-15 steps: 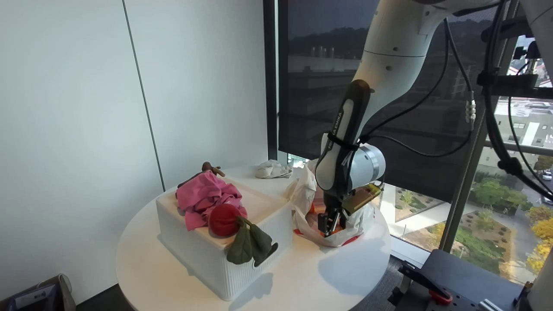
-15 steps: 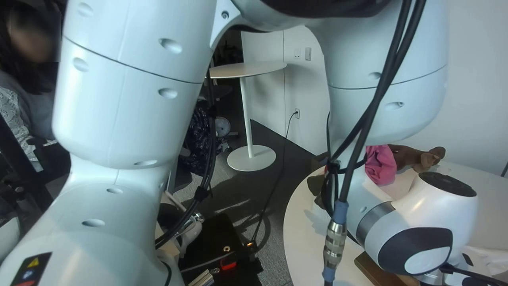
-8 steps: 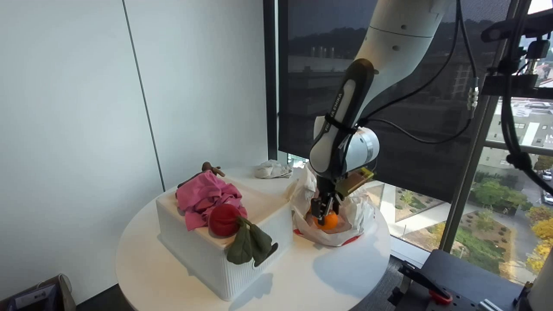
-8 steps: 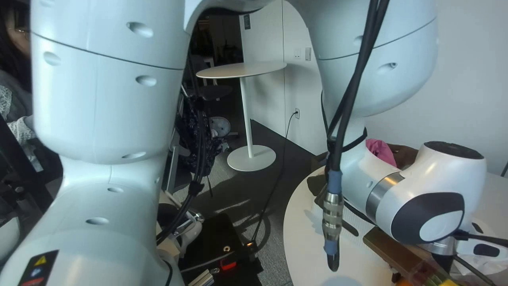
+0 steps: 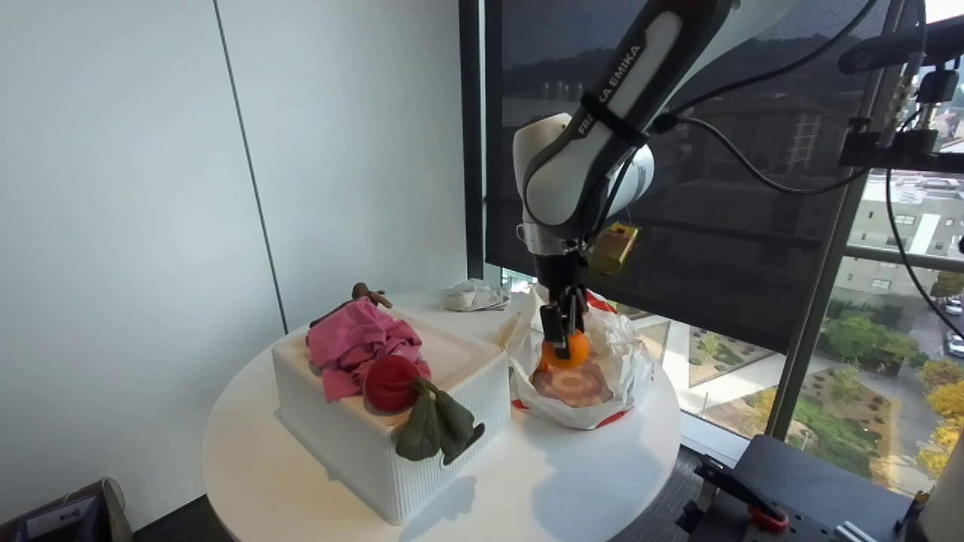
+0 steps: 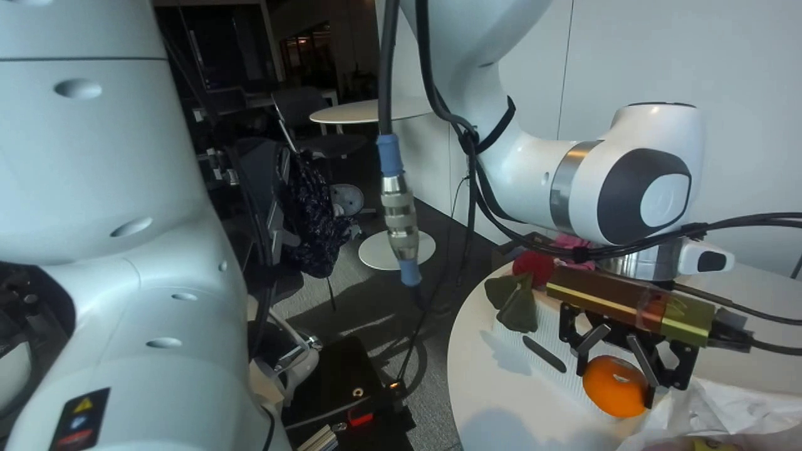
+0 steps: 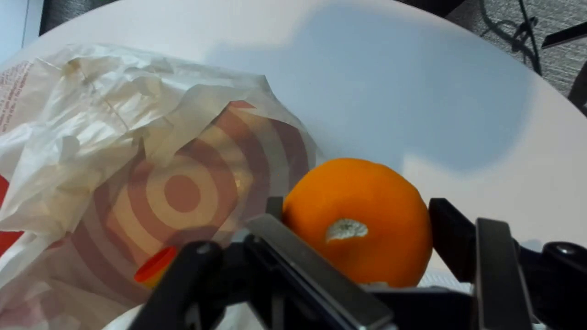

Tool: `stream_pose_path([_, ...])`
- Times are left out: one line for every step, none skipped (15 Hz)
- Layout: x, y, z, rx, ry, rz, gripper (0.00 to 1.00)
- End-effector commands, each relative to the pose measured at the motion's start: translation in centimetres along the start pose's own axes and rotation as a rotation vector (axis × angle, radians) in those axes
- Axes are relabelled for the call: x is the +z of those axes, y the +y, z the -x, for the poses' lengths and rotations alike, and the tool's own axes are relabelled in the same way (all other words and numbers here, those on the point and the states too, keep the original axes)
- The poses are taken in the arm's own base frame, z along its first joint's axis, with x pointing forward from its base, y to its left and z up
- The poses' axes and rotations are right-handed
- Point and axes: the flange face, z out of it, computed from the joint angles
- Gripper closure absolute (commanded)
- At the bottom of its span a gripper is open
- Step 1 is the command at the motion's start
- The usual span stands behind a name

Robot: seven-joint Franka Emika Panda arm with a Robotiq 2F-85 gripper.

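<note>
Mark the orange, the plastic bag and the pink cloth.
Orange point(image 7: 376, 211): wrist view, on the peel facing the camera.
Plastic bag point(image 7: 121, 103): wrist view, on its crumpled, pale side.
Pink cloth point(image 5: 358, 335): in an exterior view, on the middle of its bunched folds.

We see the arm point(image 5: 651, 56) slant down from the upper right of an exterior view, bent at the wrist point(image 6: 645, 194) — below it the hand point(image 6: 616, 383) points downward in both exterior views, its black fingers point(image 7: 454, 243) apart, gripping from either side.

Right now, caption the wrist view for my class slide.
Gripper holding an orange above a white table, crumpled plastic bag nearby.
</note>
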Motion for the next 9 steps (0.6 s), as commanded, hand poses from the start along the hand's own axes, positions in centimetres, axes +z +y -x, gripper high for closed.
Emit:
stream_pose_path([-3.5,-4.5,0.1,-0.110,0.153,-0.017,0.46])
stream_pose_path([-4.0,-5.8,-0.4,-0.131,0.197,-0.026,0.46])
stream_pose_path([-4.6,-7.1,-1.1,-0.147,0.247,-0.031,0.46])
stream_pose_path([-4.9,-8.5,-1.8,-0.171,0.293,-0.036,0.46])
stream_pose_path([-5.0,-9.7,-2.4,-0.194,0.324,-0.039,0.46])
stream_pose_path([-4.9,-10.9,-3.0,-0.221,0.363,-0.031,0.46])
stream_pose_path([-5.0,-12.0,-3.7,-0.243,0.402,-0.024,0.46])
stream_pose_path([-4.9,-12.9,-4.4,-0.257,0.429,-0.017,0.46])
stream_pose_path([-4.7,-13.7,-5.1,-0.272,0.458,-0.006,0.46])
